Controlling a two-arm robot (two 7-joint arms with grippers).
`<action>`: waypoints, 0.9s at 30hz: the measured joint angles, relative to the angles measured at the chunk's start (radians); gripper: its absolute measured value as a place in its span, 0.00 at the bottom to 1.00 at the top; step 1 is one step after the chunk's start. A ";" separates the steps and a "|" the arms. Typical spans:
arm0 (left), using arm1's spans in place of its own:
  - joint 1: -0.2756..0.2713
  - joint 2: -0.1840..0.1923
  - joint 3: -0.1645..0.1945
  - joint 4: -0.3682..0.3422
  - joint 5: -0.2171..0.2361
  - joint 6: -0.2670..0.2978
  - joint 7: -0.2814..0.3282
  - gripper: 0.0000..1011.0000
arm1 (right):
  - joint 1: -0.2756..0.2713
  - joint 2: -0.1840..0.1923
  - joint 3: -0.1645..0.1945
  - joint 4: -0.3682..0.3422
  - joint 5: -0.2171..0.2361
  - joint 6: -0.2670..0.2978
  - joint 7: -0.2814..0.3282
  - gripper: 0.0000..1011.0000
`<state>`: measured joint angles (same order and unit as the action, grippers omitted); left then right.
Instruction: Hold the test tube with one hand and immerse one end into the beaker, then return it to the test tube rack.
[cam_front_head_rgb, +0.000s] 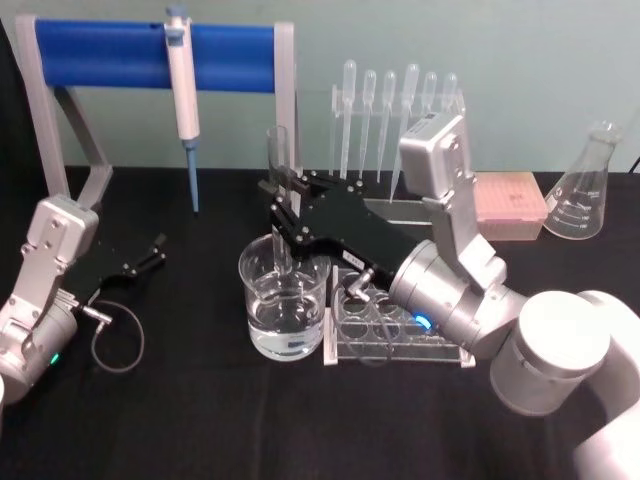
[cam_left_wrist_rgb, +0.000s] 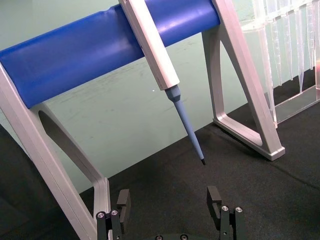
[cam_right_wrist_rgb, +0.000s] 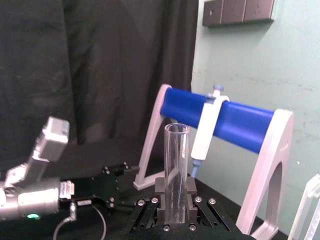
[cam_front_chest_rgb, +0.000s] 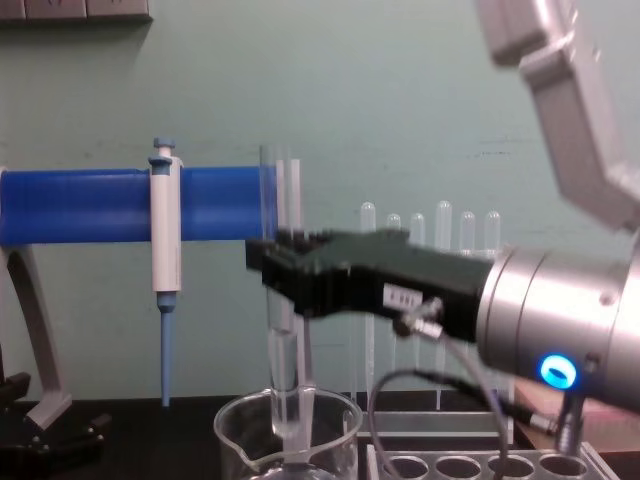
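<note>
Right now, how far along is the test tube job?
Done: the right pincer is shut on the test tube, which is clear of the rack. In hand: the tube stands upright with its lower end inside the beaker; whether it reaches the water is unclear. Left: returning it to the rack. The left pincer is parked open at the left.

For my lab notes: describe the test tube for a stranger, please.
Find the blue-barred stand at the back; before its right leg stands a glass beaker. The test tube stands upright in it, clamped by the right gripper; the left gripper idles. Unlike the thin pipettes behind, it is wider and open-topped.
</note>
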<state>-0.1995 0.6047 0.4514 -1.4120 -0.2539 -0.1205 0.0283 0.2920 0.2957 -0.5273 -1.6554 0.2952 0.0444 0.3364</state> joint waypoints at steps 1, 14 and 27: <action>0.000 0.000 0.000 0.000 0.000 0.000 0.000 0.99 | 0.000 -0.005 -0.001 0.013 -0.005 -0.008 0.000 0.22; 0.000 0.000 0.000 0.000 0.000 0.000 0.000 0.99 | -0.015 -0.065 0.006 0.152 -0.060 -0.106 -0.005 0.22; 0.000 0.000 0.000 0.000 0.000 0.000 0.000 0.99 | -0.049 -0.092 0.035 0.173 -0.075 -0.122 0.002 0.22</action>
<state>-0.1995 0.6047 0.4514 -1.4120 -0.2539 -0.1205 0.0282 0.2425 0.2040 -0.4924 -1.4820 0.2198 -0.0779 0.3386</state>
